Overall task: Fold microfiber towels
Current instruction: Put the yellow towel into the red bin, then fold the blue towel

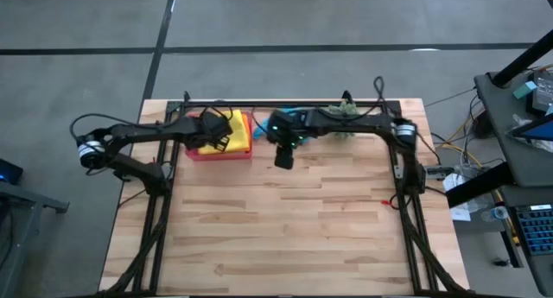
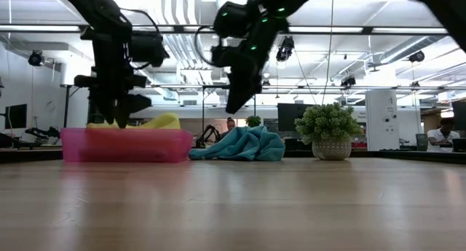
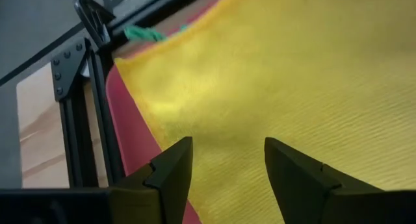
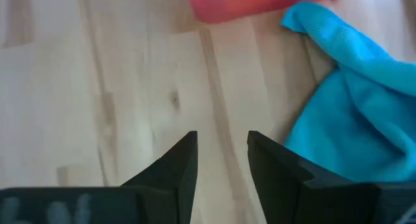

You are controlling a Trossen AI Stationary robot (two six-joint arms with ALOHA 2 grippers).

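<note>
A yellow towel (image 1: pixel 235 125) lies on top in the pink tray (image 1: pixel 216 154) at the table's far edge, left of the middle. My left gripper (image 3: pixel 227 165) hangs open just over the yellow towel (image 3: pixel 292 74), fingers slanting down; I see no touch. A turquoise towel (image 2: pixel 240 145) lies crumpled on the table right of the tray. My right gripper (image 1: pixel 283 160) stands open above the bare wood on the near side of the turquoise towel (image 4: pixel 351 107), nothing between its fingers (image 4: pixel 175 165).
A small potted plant (image 2: pixel 331 134) stands at the far edge, right of the turquoise towel. The dark frame rails (image 1: pixel 164 194) run along the table's left, right and far sides. Bare wood (image 1: pixel 285 229) fills the middle and near part of the table.
</note>
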